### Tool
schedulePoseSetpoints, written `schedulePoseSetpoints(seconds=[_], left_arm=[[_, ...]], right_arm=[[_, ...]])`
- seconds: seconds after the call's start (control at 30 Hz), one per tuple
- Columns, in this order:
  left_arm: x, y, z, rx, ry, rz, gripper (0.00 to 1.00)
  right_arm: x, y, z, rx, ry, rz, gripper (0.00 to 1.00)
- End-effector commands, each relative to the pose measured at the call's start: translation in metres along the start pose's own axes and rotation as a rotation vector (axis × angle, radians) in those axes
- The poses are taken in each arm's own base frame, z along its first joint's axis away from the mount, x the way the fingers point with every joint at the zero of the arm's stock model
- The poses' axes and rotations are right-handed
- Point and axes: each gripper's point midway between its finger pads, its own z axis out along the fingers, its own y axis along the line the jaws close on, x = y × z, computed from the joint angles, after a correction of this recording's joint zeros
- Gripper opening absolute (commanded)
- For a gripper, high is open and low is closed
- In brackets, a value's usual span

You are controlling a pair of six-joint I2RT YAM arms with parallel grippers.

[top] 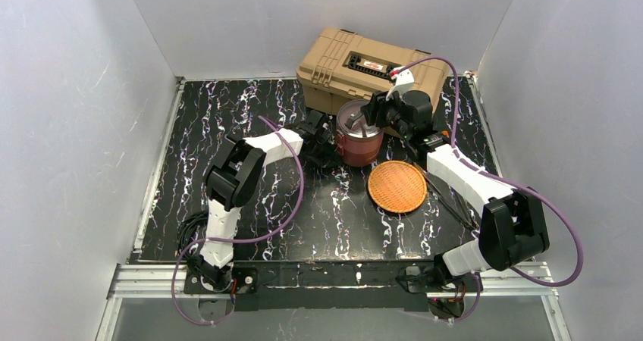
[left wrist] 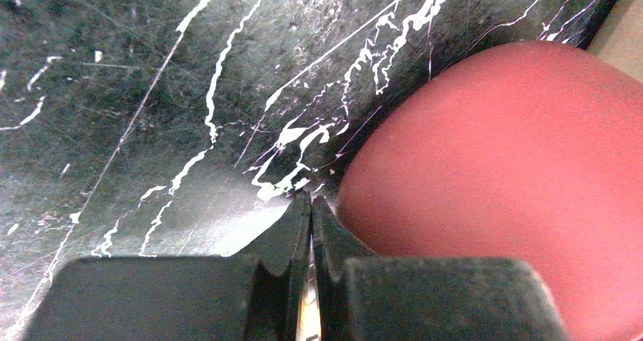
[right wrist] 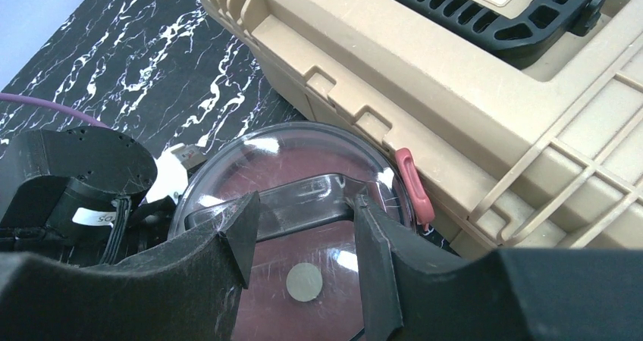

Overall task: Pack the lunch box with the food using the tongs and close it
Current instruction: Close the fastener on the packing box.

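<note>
Just before the tan toolbox (top: 364, 64) stood the lunch box (top: 358, 140), its clear lid (right wrist: 288, 155) on. The right gripper (right wrist: 305, 216), jaws half apart, hung over the lid's handle (right wrist: 303, 191). It should centre there and press squarely, I judge, while the left gripper (left wrist: 312, 208), pinched shut and empty, just beside the maroon wall, braced it.

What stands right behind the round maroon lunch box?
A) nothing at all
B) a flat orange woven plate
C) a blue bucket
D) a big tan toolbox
D: the tan toolbox stands just behind the lunch box at the table's far side, while the orange woven plate lies in front of it.
</note>
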Motion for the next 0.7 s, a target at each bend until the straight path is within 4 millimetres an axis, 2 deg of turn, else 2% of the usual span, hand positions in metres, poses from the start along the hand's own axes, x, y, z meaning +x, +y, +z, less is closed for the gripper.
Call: schedulePoseSetpoints(seconds=[0.0,0.1,0.27,0.43,0.53,0.67], left_arm=[[-0.023,-0.119,-0.047,0.389,-0.112,-0.020,0.00],[-0.025,-0.107,-0.061,0.398,-0.152,0.021,0.00],[-0.040,-0.084,-0.094,0.385,-0.284,0.129,0.10],[-0.052,-0.059,-0.118,0.376,-0.336,0.175,0.18],[-0.055,-0.054,-0.136,0.388,-0.356,0.240,0.22],[-0.051,-0.062,-0.160,0.408,-0.371,0.379,0.31]], right_arm=[[0.190,0.025,-0.058,-0.102,0.675,0.101,0.48],[0.171,0.021,-0.059,-0.038,0.631,0.121,0.48],[0.133,0.018,-0.066,0.038,0.544,0.172,0.53],[0.098,0.018,-0.071,0.081,0.473,0.199,0.56],[0.088,0.014,-0.073,0.124,0.442,0.221,0.57],[0.083,0.009,-0.073,0.157,0.412,0.232,0.62]])
